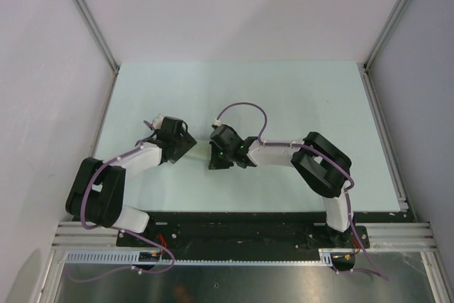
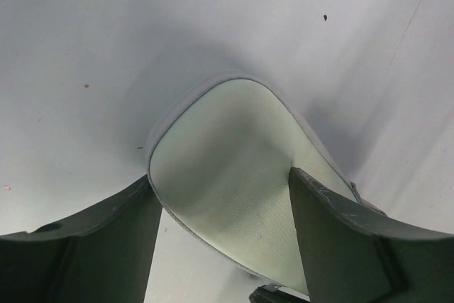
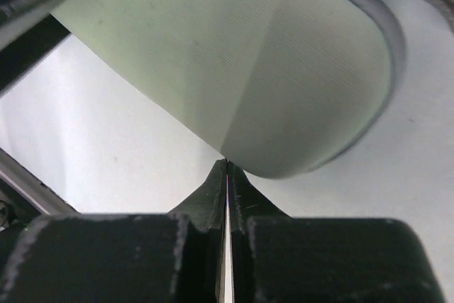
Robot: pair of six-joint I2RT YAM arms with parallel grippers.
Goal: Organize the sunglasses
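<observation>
Left tool [image 2: 220, 175] spread around the case [image 2: 213, 122], right tool [image 3: 227, 168] pressed together: wrist views alone tell.

You look down from above and behind the arms [image 1: 277, 152] onto the whole worktop [image 1: 284, 97]. Your left wrist camera sits very close to a rounded end of the pale case [image 2: 227, 175]; your right wrist camera, equally close, faces that same case from the opposite side.

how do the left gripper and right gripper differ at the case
The left gripper has its jaws apart; the right gripper has them pressed together. The left gripper straddles the rounded end of the case; the right gripper has only its tips at its edge. Both are at the same case.
</observation>
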